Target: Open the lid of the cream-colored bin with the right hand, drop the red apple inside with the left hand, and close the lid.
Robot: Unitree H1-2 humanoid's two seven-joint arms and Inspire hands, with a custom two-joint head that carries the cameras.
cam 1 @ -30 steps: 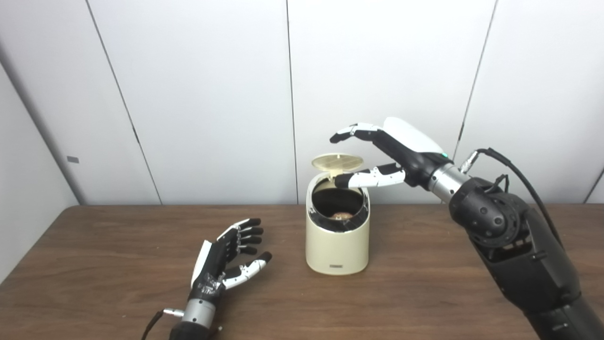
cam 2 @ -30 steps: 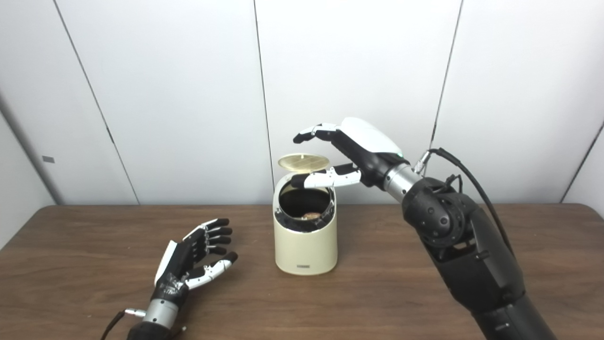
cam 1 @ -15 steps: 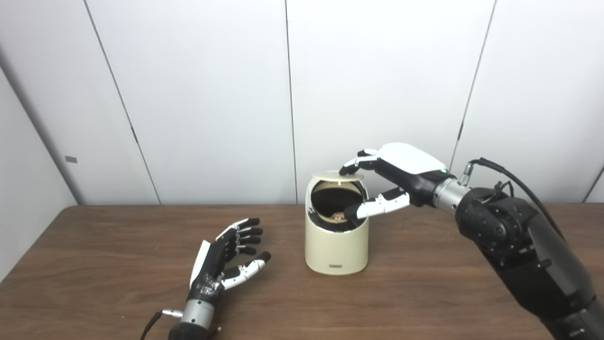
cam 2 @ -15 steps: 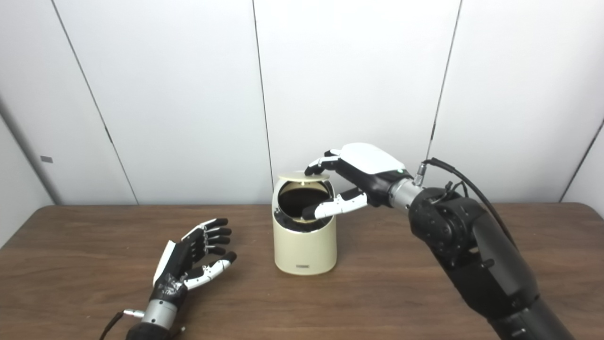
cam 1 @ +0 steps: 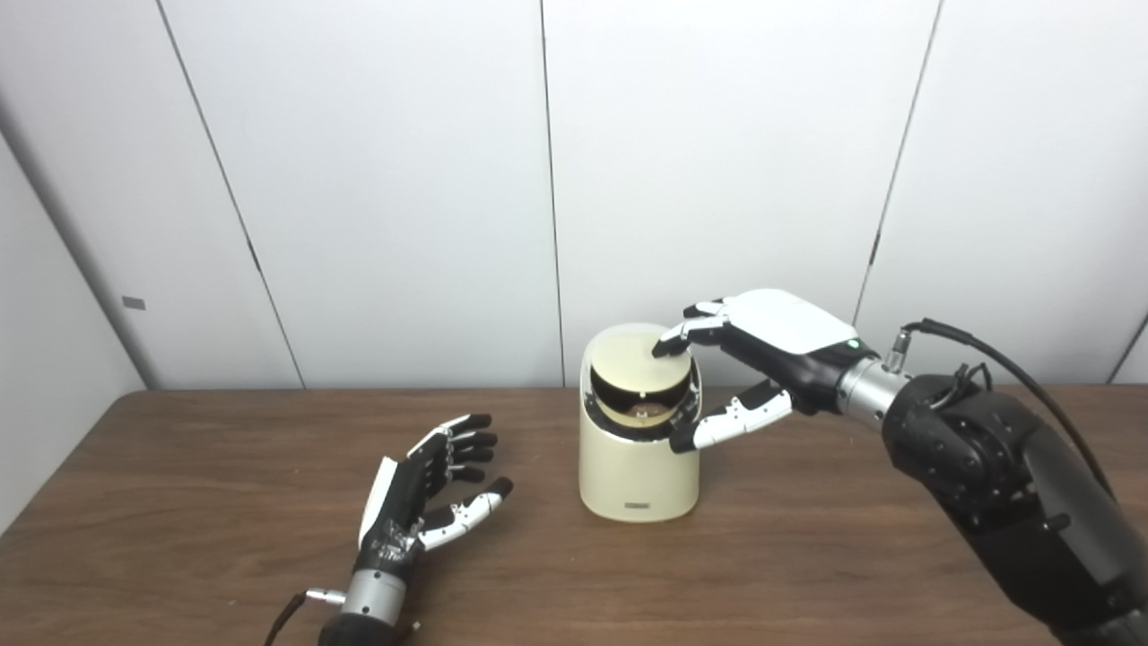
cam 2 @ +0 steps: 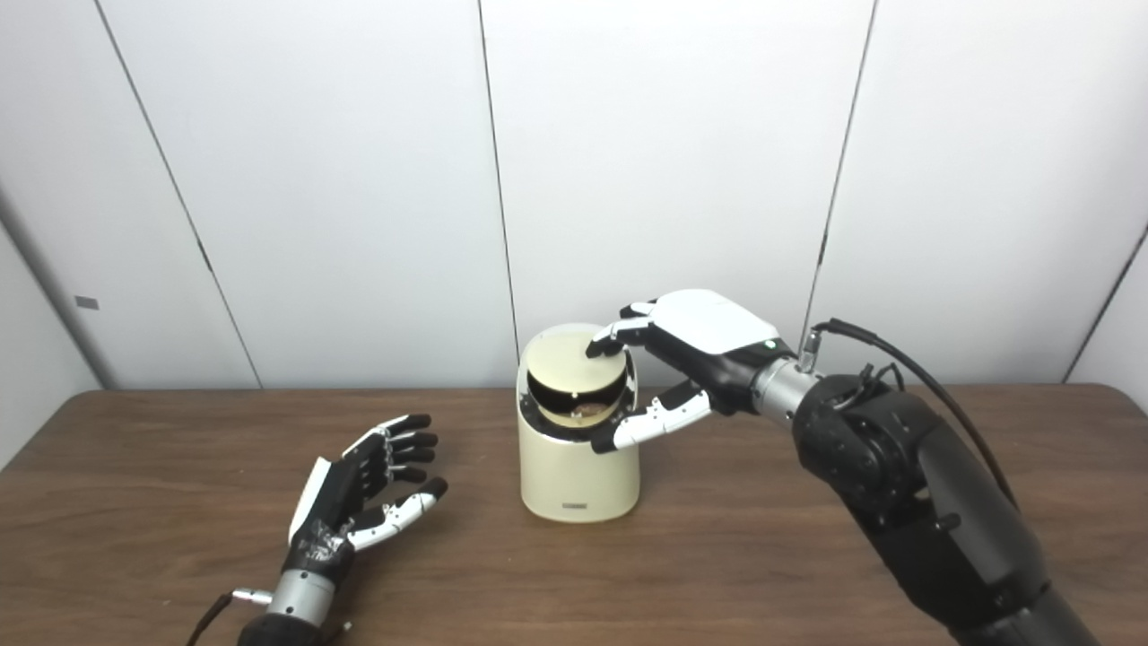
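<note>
The right hand (cam 1: 762, 354) reaches in from the right with its fingertips (cam 1: 668, 345) pressing on the top of the lid (cam 1: 639, 370), while its thumb hangs apart in front of the bin's (cam 1: 639, 467) right rim. The hand grips nothing; its fingers are spread, only touching the lid from above. The lid is tilted down over the opening but not shut: a dark gap shows under its front edge, and through that gap a small reddish-brown patch of the apple (cam 2: 587, 410) can be seen inside the bin.

The left hand (cam 1: 430, 489) lies low over the table (cam 1: 179, 502), left of the bin and well apart from it, palm turned inward and fingers spread, empty.

Counted: two hands, one bin with one lid, one apple, one table. The bin stands upright near the middle of the table. A white panelled wall (cam 1: 395, 179) rises behind it.
</note>
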